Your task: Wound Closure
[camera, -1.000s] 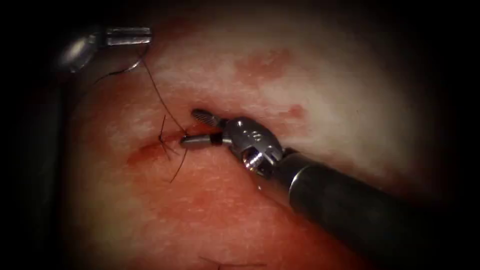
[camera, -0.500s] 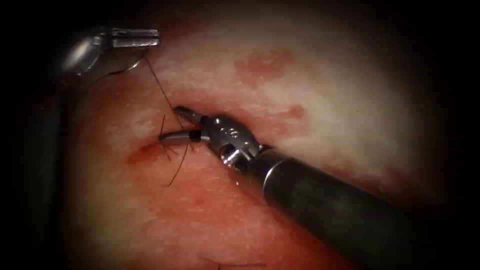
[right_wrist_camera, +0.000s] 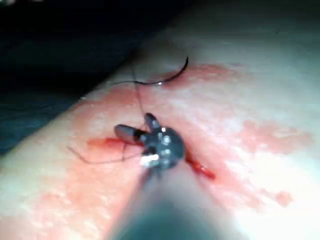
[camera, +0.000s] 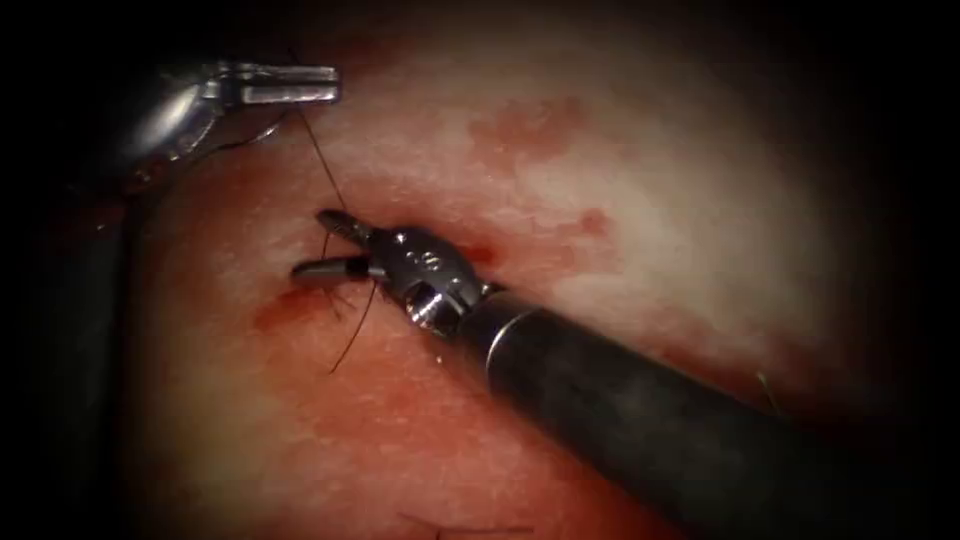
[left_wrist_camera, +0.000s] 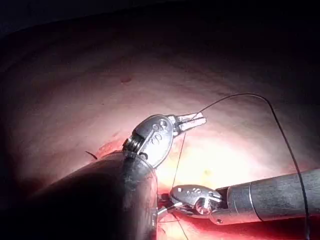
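Reaching in from the endoscope view's lower right, the right arm's dark-shafted steel end effector (camera: 322,243) lies low over the pinkish-red pork tissue (camera: 620,200), its two jaws parted in a narrow V right at the cut (camera: 300,295), a short dark-red slit with red fluid (camera: 270,315) smeared around it. The thin dark thread (camera: 322,165) passes between or just beside those parted jaws; whether they touch it cannot be told, and they grip nothing that can be made out. Short dark thread ends (camera: 350,335) stick out of the tissue at the cut, one trailing down toward the viewer and another standing up on the cut's left side. From the cut the thread runs up and away to the left arm's silvery end effector (camera: 300,85), which sits farther back and to the left of the cut, lifted off the tissue with its jaws closed on the thread. The left wrist view shows this same tool (left_wrist_camera: 192,121) pinching the thread (left_wrist_camera: 280,130), which then arcs out in a wide loop, with the right tool (left_wrist_camera: 167,207) below it at the wound. In the right wrist view a slim curved steel needle (right_wrist_camera: 172,76) lies free on the tissue beyond the right tool (right_wrist_camera: 131,126), well apart from the cut and held by neither tool.
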`<state>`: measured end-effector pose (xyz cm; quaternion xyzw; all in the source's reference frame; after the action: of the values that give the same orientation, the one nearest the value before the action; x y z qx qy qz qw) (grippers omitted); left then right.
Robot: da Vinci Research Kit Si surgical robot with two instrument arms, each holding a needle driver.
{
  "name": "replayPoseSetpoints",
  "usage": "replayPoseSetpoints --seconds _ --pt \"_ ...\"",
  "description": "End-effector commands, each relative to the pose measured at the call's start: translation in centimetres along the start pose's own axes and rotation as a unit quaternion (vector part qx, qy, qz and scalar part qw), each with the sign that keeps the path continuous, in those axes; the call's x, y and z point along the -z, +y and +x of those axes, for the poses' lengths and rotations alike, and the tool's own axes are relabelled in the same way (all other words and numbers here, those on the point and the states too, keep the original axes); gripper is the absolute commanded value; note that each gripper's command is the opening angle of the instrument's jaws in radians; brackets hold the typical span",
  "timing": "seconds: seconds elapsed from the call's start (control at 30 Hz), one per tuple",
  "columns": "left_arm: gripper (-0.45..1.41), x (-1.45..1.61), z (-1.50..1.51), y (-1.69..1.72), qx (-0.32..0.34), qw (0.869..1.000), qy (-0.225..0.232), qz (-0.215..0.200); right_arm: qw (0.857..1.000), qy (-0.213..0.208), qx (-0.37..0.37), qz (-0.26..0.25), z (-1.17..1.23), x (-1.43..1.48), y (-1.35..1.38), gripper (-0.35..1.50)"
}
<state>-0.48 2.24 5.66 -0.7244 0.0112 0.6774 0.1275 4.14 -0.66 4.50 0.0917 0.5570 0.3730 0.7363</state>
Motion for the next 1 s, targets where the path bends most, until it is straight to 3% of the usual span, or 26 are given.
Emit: replayPoseSetpoints --seconds 0.03,0.57,0.9,1.0 --pt "-0.45 -0.05 -0.06 -0.04 0.0 1.0 0.0 0.0 1.0 0.001 0.001 0.002 0.01 -0.11 -0.01 1.33" --pt "-0.45 -0.08 -0.03 -0.02 -0.002 1.0 -0.002 -0.003 1.0 0.006 0.009 0.026 0.08 -0.17 -0.06 1.21" --pt "-0.45 -0.07 -0.13 -0.1 -0.007 1.0 -0.015 0.003 0.999 0.006 0.016 0.031 0.14 -0.14 -0.14 1.41" --pt "-0.45 -0.05 -0.14 -0.09 -0.008 1.0 -0.015 0.003 0.999 0.007 0.022 0.032 0.13 -0.13 -0.13 1.36"
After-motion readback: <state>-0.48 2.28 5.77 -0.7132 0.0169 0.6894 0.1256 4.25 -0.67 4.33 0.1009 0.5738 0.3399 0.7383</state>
